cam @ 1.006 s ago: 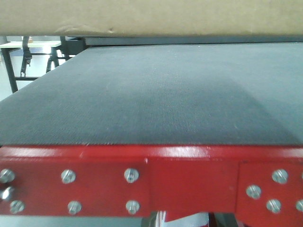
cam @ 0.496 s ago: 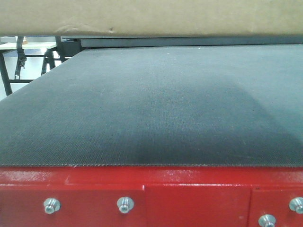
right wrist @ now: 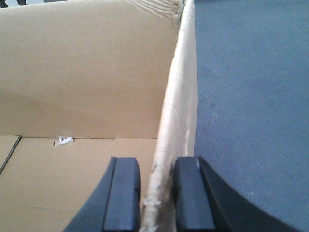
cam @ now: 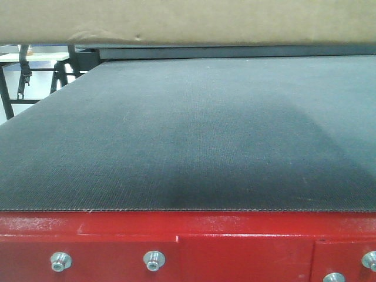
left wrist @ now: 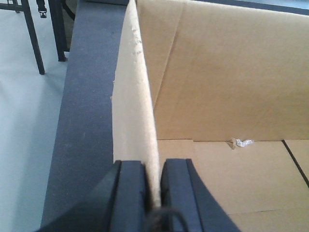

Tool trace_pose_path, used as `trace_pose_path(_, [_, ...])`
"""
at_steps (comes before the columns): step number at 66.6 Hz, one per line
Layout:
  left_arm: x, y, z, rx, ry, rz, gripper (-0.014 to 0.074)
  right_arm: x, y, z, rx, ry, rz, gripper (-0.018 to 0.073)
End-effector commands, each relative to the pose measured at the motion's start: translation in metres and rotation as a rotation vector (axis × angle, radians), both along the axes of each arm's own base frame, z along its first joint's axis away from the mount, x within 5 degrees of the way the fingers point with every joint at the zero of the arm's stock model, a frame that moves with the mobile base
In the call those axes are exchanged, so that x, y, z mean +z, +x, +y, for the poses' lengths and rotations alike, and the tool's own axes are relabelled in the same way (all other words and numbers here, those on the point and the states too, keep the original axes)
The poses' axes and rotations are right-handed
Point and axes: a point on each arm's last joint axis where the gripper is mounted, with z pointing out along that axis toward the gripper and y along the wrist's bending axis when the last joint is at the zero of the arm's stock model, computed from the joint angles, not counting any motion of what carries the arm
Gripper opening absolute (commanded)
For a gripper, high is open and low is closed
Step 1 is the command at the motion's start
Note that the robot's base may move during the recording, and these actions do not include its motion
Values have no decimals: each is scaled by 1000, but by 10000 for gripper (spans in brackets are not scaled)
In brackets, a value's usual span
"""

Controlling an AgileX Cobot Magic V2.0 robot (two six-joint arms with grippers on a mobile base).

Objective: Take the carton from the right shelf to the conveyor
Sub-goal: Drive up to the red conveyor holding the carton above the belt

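The brown carton point(cam: 188, 20) hangs across the top of the front view, its lower edge above the conveyor's dark belt point(cam: 188, 129) and red bolted frame point(cam: 235, 247). A shadow lies on the belt under it. My left gripper point(left wrist: 153, 164) is shut on the carton's left wall point(left wrist: 137, 106), with the open inside of the box to its right and the belt point(left wrist: 91, 96) to its left. My right gripper point(right wrist: 157, 162) is shut on the frayed right wall point(right wrist: 176, 111), with the belt point(right wrist: 251, 96) beyond. The right shelf is out of view.
Black stand legs point(cam: 12, 88) rise from a pale floor point(left wrist: 24, 121) past the belt's left edge. A scrap of tape point(left wrist: 241, 142) lies at the carton's inner floor seam. A dark bar point(cam: 235, 51) runs along the belt's far end.
The conveyor has come nearer: its red frame sank toward the bottom of the front view and the belt fills more of it. The carton's edge stays at the top.
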Motion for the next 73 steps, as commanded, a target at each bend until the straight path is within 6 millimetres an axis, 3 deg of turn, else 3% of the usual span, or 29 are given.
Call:
trace_pose_path(1, [13, -8, -3, -25, -29, -110, -16, 10, -1, -3, -38, 6, -94, -71])
trace_pose_path(54, [13, -8, -4, -31, -35, -110, -16, 14, 1, -3, -47, 14, -137, -71])
trace_pose_path(65, [11, 1, -4, -28, -46, -141, -16, 12, 7, -4, -62, 21, -162, -71])
trace_pose_path(73, [0, 15, -6, -37, -83, -155, -16, -2, 19, -6, -80, 31, -159, -71])
